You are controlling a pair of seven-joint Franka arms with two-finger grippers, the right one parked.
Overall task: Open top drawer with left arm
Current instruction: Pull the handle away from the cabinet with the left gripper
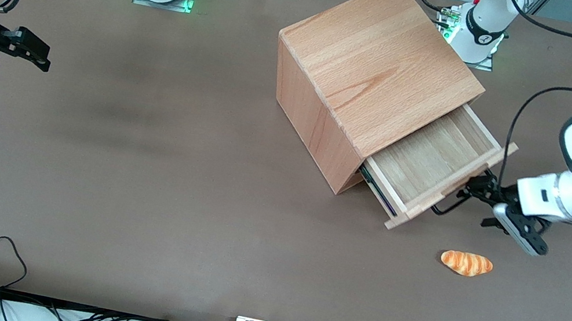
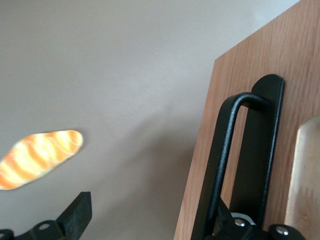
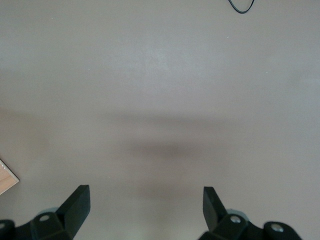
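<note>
Top drawer (image 1: 434, 166) pulled well out of cabinet (image 1: 374, 79), gripper (image 1: 478, 188) at handle (image 2: 227, 165), fingers (image 2: 75, 215) spread, seemingly one inside the bar, bread roll (image 1: 466, 263) nearby.

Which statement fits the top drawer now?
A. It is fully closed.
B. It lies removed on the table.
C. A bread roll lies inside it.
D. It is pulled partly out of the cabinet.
D: the top drawer sticks out of the cabinet, its inside bare, with the gripper at its handle.
</note>
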